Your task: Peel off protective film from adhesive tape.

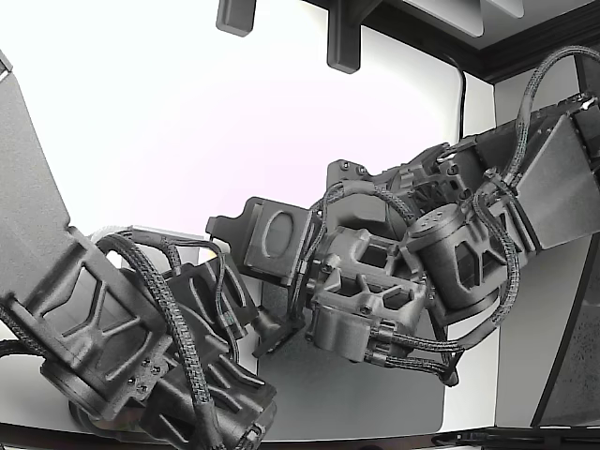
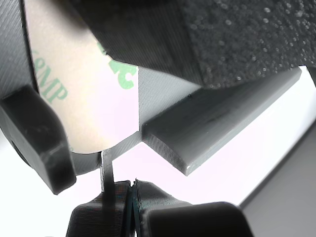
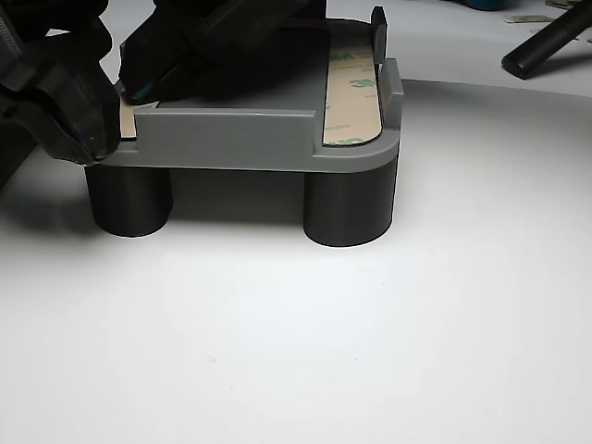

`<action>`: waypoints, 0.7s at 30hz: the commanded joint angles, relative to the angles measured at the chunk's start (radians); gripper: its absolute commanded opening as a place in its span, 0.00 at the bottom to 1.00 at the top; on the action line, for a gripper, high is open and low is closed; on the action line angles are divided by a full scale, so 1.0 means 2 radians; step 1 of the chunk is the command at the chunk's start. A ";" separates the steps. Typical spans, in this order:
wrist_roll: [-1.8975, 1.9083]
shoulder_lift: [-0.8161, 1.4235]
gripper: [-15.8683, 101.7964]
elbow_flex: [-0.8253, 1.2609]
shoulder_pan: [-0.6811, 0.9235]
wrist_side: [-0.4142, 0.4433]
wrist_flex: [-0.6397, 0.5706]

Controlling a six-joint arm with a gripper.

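A grey fixture stands on dark round legs on the white table. A tan adhesive tape strip with green print lies in its slot on the other view's right. A second tan strip lies at the opposite end; only its end shows in the other view. My gripper is shut, its fingertips pressed together just off the rounded end of this strip, beside a thin upright tab. It also shows in the other view at the fixture's corner. I cannot tell whether film is pinched. A dark block covers part of the strip.
In the exterior view two dark arms crowd over a grey mat and hide the fixture. A black rod and loose tape pieces lie on the table behind the fixture.
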 commanded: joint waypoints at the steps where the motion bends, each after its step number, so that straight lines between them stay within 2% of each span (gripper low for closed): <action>1: -0.002 0.010 0.04 -0.015 -0.003 0.002 -0.001; 21: -0.009 0.012 0.04 -0.017 -0.002 0.005 -0.002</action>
